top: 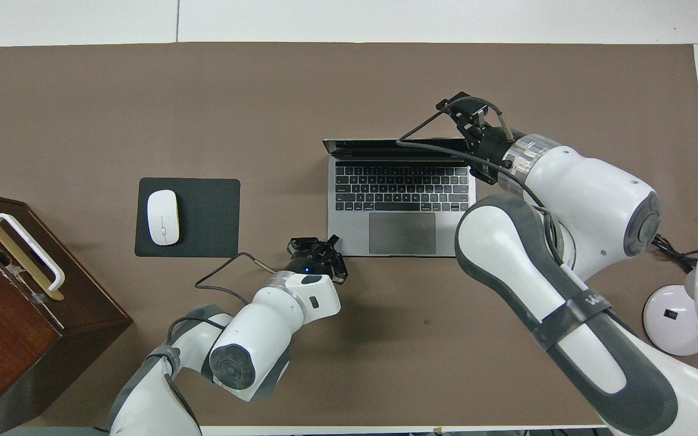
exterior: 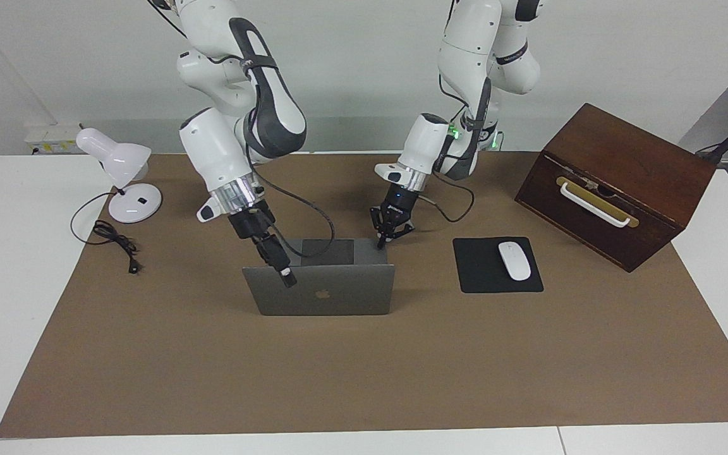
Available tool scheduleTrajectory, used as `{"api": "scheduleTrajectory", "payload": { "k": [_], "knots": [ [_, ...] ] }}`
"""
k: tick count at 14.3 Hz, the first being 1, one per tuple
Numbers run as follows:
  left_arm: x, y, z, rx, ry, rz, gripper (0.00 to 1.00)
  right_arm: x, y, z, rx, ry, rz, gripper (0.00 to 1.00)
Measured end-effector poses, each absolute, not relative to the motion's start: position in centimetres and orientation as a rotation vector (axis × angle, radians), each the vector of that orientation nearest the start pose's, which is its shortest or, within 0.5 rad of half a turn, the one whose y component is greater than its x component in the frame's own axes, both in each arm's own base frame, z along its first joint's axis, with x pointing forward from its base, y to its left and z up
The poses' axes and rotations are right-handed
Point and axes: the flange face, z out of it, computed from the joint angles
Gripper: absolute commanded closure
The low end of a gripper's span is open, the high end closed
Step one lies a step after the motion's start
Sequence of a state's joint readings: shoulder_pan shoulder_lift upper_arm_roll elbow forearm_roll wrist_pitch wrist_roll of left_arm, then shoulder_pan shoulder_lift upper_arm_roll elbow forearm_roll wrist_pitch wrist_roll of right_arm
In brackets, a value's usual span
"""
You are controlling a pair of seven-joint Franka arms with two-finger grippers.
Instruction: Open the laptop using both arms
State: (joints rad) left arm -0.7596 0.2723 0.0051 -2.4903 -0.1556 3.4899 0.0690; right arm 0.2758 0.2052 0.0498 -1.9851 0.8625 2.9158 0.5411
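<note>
The silver-grey laptop point(exterior: 323, 294) stands open in the middle of the brown mat, its lid about upright with the apple logo facing away from the robots. Its black keys and grey trackpad show in the overhead view point(top: 400, 188). My right gripper point(exterior: 288, 278) is at the lid's top edge, near the corner toward the right arm's end. It also shows in the overhead view point(top: 461, 112). My left gripper point(exterior: 384, 239) is down at the base's corner nearest the robots, toward the left arm's end. It shows in the overhead view too point(top: 325, 245).
A black mouse pad point(exterior: 484, 278) with a white mouse point(exterior: 514, 260) lies beside the laptop toward the left arm's end. A brown wooden box point(exterior: 623, 164) with a white handle stands past it. A white desk lamp point(exterior: 121, 158) and its cable point(exterior: 114, 243) are at the right arm's end.
</note>
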Motion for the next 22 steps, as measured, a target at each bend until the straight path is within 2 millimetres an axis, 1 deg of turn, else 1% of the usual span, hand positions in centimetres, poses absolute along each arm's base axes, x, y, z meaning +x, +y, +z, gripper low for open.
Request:
{"api": "scheduleTrajectory", "payload": {
  "k": [2,4,7,9,10,11,13,15,16,17,18,19,20,21,22],
  "knots": [
    [39.1,-34.2,26.7,-3.014,1.029,-1.137,1.00,62.3,14.9,43.5,-2.068,1.146,-0.515,0.00],
    [39.1,-34.2,26.7,-3.014,1.029,-1.137,1.00,63.0,14.6,43.4,-2.061,1.152,-0.521,0.00],
    [39.1,-34.2,26.7,-3.014,1.029,-1.137,1.00,63.0,15.1,43.0,-2.068,1.146,-0.512,0.00],
    [39.1,-34.2,26.7,-3.014,1.029,-1.137,1.00,63.0,15.9,43.8,-2.062,1.125,-0.517,0.00],
    [39.1,-34.2,26.7,-3.014,1.029,-1.138,1.00,63.0,16.3,44.7,-2.053,1.110,-0.526,0.00],
    [39.1,-34.2,26.7,-3.015,1.026,-1.138,1.00,62.8,16.7,46.1,-2.040,1.091,-0.539,0.00],
    [39.2,-34.3,26.9,-3.033,0.996,-1.145,1.00,62.1,17.4,49.4,-2.007,1.049,-0.571,0.00],
    [39.6,-34.4,27.5,-3.051,0.954,-1.172,1.00,61.4,17.2,52.6,-2.002,0.981,-0.633,0.00],
    [39.9,-34.3,27.9,-3.058,0.935,-1.178,1.00,61.4,16.5,54.1,-2.031,0.916,-0.700,0.00],
    [40.3,-34.0,28.4,-3.067,0.915,-1.165,1.00,61.9,15.1,55.6,-2.070,0.845,-0.779,0.00],
    [40.9,-33.7,29.1,-3.081,0.895,-1.125,1.00,62.6,13.1,57.0,-2.128,0.767,-0.851,0.00],
    [41.5,-33.3,30.2,-3.097,0.877,-1.073,1.00,63.5,10.5,58.5,-2.200,0.678,-0.915,0.00],
    [42.2,-32.9,31.8,-3.115,0.859,-1.019,1.00,64.2,7.6,59.9,-2.277,0.587,-0.971,0.00],
    [42.8,-32.3,33.6,-3.134,0.841,-0.963,1.00,64.8,4.6,61.3,-2.354,0.497,-1.007,0.00],
    [43.4,-31.7,35.4,-3.152,0.821,-0.903,1.00,65.1,2.1,62.4,-2.429,0.406,-1.013,0.00]
  ]
}}
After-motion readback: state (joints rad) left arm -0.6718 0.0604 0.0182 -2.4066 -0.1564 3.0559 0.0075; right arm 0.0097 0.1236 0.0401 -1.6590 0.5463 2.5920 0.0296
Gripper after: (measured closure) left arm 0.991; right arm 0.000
